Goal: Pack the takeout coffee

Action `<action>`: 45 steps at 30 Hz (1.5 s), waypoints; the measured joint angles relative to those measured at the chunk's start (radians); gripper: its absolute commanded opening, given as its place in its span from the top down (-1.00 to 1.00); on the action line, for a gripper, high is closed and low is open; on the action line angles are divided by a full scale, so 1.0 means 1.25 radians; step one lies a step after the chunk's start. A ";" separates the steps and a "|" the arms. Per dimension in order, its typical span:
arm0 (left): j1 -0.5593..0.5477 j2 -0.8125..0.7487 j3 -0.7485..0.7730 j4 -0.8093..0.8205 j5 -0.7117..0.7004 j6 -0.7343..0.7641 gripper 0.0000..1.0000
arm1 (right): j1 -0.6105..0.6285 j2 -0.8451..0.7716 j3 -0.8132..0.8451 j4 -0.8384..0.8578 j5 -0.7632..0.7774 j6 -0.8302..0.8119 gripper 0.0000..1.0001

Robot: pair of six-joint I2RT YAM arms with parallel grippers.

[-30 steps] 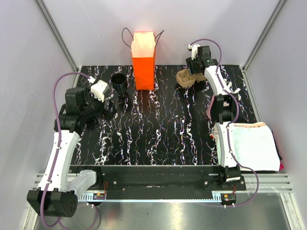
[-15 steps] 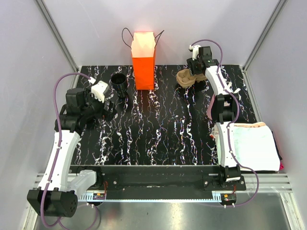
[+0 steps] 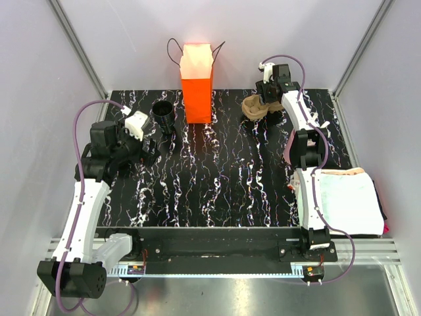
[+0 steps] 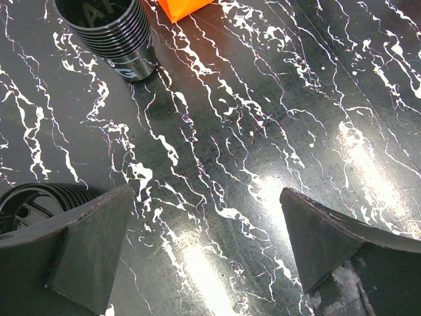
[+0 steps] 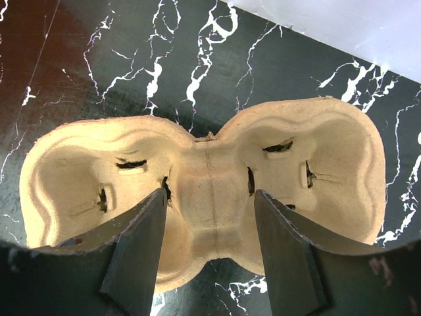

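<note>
Left tool [image 4: 205,204] is spread wide over the black marble table [image 4: 296,99]. The small ribbed black takeout cup [image 4: 108,36] stands just ahead of it, beside the orange paper bag [image 3: 197,82]. I'd centre on the cup before closing. Right tool [image 5: 209,197] is part open over the brown pulp two-cup tray [image 5: 316,164].

- We can read no whole word, brand or number in any view.
- Just left of the orange bag [image 4: 179,6], the open ribbed black cup [image 4: 112,39] has faint pale letters on its inner wall. The first looks like an "A"; the rest is too dim to read.
- The same cup has a small white print low on its outer wall, too small to read.
</note>
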 measured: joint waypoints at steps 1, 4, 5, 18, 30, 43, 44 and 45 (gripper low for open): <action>0.000 0.000 0.000 0.000 0.000 0.000 -0.98 | 0.000 0.000 0.000 0.000 -0.001 0.000 -0.24; 0.000 0.000 0.000 0.000 0.000 0.000 -0.98 | 0.000 0.000 0.000 0.000 -0.004 0.000 -0.24; 0.000 0.000 0.000 0.000 0.000 0.000 -0.98 | 0.000 0.000 0.000 0.000 -0.004 0.000 -0.24; 0.001 0.000 0.000 0.000 0.000 0.000 -0.98 | 0.000 0.003 0.000 0.000 -0.004 0.000 -0.16; 0.002 0.000 0.000 0.000 0.000 0.000 -0.98 | 0.000 0.003 0.000 0.000 -0.004 0.000 0.00; 0.002 0.000 0.000 0.000 0.000 0.000 -0.98 | -0.001 0.003 0.000 0.000 -0.003 -0.001 0.26; 0.002 0.000 0.000 0.000 0.000 0.000 -0.98 | -0.001 0.003 0.000 0.000 -0.003 -0.001 0.26; 0.002 0.000 0.000 0.000 0.000 0.000 -0.98 | -0.001 0.003 0.000 0.000 -0.003 -0.001 0.26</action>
